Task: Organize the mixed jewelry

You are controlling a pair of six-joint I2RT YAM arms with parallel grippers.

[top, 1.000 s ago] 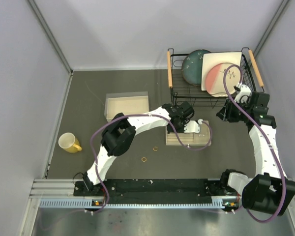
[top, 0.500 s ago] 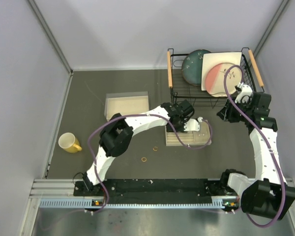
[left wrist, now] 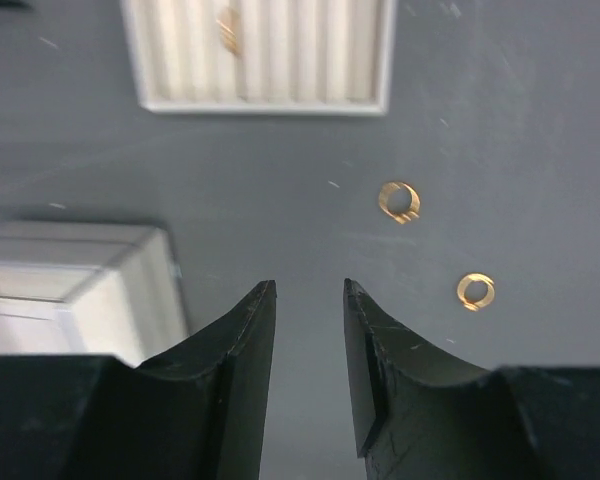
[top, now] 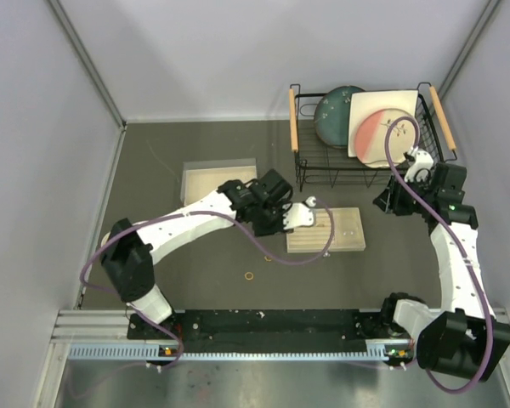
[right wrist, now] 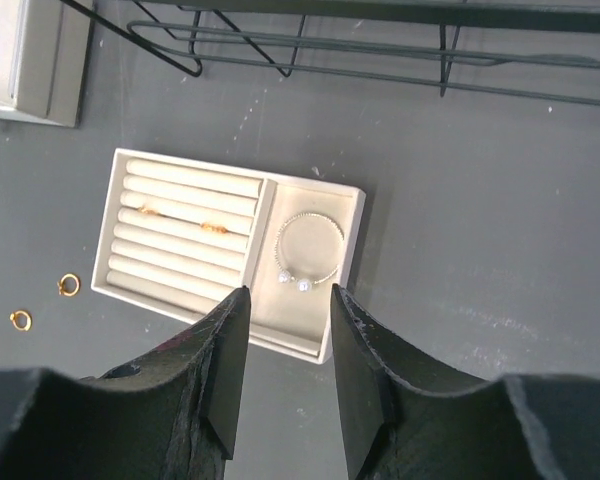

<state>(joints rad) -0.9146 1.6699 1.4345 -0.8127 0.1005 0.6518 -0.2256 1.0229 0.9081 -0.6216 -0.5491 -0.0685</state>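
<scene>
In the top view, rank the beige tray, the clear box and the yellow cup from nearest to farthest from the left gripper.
From the left gripper:
1. beige tray, just to its right.
2. clear box, back left.
3. yellow cup, far left edge.

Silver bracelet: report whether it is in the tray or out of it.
In. The right wrist view shows the silver bracelet lying flat inside the tray, in its open square compartment, within the rim.
</scene>
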